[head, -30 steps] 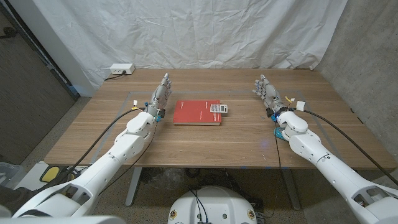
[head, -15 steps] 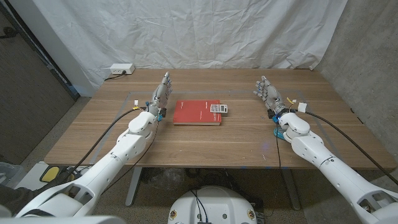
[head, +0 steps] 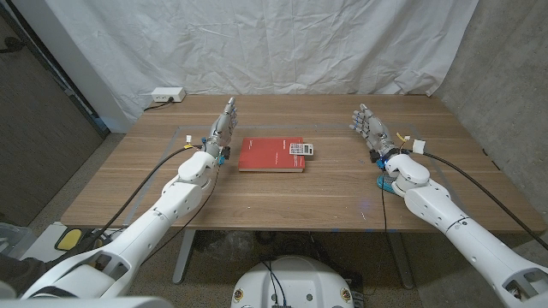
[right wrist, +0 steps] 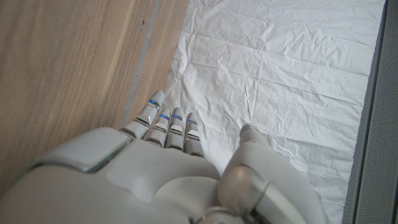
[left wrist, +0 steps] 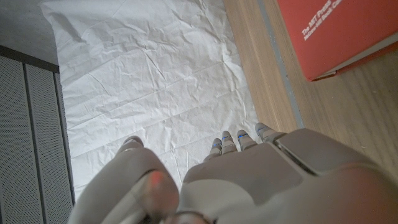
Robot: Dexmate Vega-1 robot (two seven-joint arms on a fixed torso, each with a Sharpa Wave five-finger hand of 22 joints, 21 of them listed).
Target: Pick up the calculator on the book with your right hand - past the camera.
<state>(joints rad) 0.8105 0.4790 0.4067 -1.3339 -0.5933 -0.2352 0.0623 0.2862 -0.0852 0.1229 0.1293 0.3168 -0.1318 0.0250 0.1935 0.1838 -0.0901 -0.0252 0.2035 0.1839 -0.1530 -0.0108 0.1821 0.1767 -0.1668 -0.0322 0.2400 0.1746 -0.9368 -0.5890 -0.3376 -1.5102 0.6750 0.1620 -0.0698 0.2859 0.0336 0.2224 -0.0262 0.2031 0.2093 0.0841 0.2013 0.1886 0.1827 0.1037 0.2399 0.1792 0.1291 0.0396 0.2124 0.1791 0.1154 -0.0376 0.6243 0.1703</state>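
A red book (head: 271, 154) lies in the middle of the wooden table (head: 291, 192), and a small grey calculator (head: 299, 150) sits on its right end. A corner of the red book (left wrist: 339, 34) shows in the left wrist view. My right hand (head: 370, 129) stands well to the right of the book, fingers apart and extended, holding nothing; its palm side shows in the right wrist view. My left hand (head: 223, 127) stands on edge just left of the book, fingers straight and together, also holding nothing; its palm side shows in the left wrist view.
A white power box (head: 167, 95) with a cable sits at the table's far left corner. A white cloth backdrop (head: 282, 43) hangs behind the table. A teal piece (head: 391, 183) shows under my right forearm. Faint tape lines mark the tabletop.
My right arm has drifted slightly to the right and toward me. The left hand, book and calculator have stayed put.
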